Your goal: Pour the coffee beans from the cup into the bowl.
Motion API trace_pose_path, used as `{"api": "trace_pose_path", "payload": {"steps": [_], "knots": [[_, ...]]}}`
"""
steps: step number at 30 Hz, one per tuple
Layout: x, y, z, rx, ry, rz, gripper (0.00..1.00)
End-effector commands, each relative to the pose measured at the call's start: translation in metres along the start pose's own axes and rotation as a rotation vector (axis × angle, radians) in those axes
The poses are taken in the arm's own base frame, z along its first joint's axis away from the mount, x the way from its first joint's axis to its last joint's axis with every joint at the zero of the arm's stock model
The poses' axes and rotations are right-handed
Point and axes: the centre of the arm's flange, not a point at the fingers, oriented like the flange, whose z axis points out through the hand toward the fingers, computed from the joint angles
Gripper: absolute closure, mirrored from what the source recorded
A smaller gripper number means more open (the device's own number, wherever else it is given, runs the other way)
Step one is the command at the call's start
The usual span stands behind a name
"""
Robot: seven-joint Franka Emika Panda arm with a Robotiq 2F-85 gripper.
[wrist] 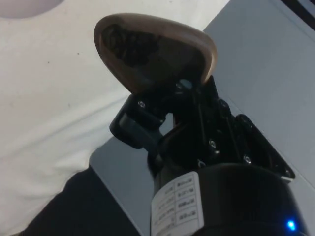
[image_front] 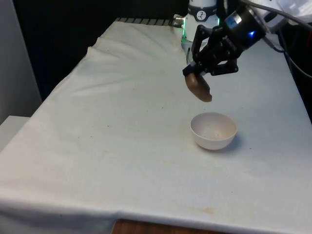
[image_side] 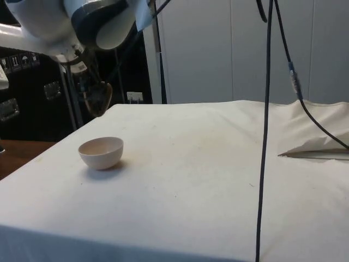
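Above white bowl (image_front: 213,130), pincer (image_front: 197,74) pinching brown cup (image_front: 198,87), tilted, w/ beans inside

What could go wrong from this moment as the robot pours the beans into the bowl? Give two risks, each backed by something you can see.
1. The brown cup, held tilted in the gripper, hangs above and slightly left of the white bowl rather than squarely over it, so beans may land on the cloth.
2. The cup sits well above the bowl's rim, so falling beans may bounce out.
3. The fingers pinch only the cup's edge in the wrist view, so further tilting might let it slip.
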Motion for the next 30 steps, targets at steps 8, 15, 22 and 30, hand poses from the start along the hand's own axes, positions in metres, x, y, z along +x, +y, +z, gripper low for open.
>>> {"api": "trace_pose_path", "payload": {"steps": [8, 15, 22, 30], "knots": [[0.000, -0.013, -0.005, -0.073, -0.003, 0.003, 1.00], [-0.001, -0.021, -0.006, -0.114, -0.002, 0.016, 1.00], [-0.003, -0.028, -0.006, -0.157, -0.007, 0.034, 1.00], [-0.004, -0.036, -0.006, -0.198, -0.014, 0.057, 1.00]]}}
